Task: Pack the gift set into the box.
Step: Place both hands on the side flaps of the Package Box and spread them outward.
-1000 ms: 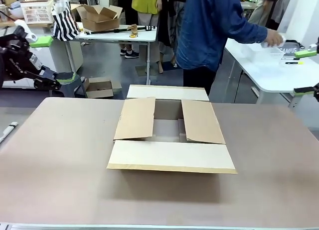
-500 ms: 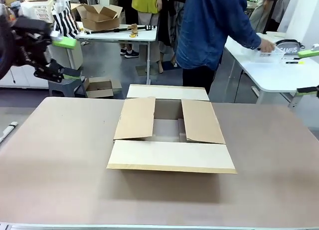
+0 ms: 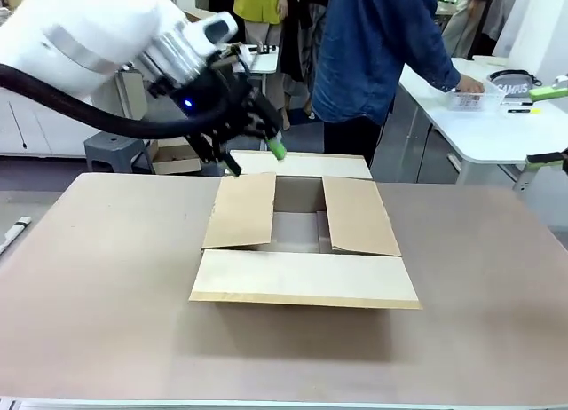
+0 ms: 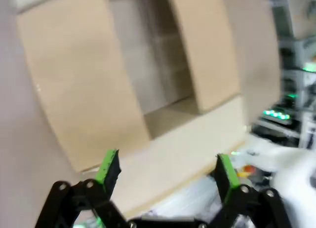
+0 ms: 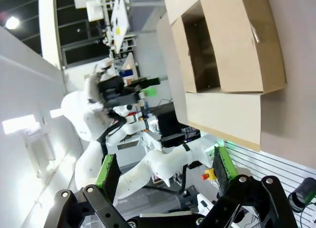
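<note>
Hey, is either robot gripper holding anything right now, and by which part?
Nothing is held. The left gripper hangs open near the box, and the right gripper is open too, with nothing between its fingers.

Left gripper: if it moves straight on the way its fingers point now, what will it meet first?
Most likely a flap of the box, seen between the open fingers of the left gripper; depth is unclear.
</note>
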`<action>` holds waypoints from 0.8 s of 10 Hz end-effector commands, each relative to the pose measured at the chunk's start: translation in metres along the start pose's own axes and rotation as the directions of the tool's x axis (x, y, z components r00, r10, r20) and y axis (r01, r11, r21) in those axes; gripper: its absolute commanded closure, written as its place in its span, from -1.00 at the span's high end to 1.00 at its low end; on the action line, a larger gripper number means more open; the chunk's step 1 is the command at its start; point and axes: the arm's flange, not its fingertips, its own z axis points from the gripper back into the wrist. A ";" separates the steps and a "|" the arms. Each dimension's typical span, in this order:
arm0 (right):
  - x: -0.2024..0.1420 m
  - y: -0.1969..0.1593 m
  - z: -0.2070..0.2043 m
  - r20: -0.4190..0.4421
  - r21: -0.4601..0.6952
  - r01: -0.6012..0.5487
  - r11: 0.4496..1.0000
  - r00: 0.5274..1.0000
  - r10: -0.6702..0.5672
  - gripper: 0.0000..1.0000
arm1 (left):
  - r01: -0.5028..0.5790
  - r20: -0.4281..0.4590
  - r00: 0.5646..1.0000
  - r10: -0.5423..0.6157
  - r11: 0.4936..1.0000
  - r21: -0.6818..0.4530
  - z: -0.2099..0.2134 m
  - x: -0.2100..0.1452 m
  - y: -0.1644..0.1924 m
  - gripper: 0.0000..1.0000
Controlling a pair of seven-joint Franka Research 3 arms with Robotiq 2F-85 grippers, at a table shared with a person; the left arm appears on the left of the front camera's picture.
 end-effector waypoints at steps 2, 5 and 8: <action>0.002 0.002 -0.002 0.001 0.025 -0.018 1.000 1.000 0.018 1.00 | -0.049 -0.017 0.998 0.058 0.940 0.338 -0.053 0.024 -0.002 1.00; 0.002 0.002 -0.002 0.001 0.025 -0.018 1.000 1.000 0.018 1.00 | 0.004 -0.025 1.000 0.004 0.944 0.329 -0.068 0.013 0.006 1.00; 0.002 0.002 -0.002 0.001 0.025 -0.018 1.000 1.000 0.018 1.00 | 0.017 0.005 1.000 -0.020 0.944 0.329 -0.084 0.018 -0.002 1.00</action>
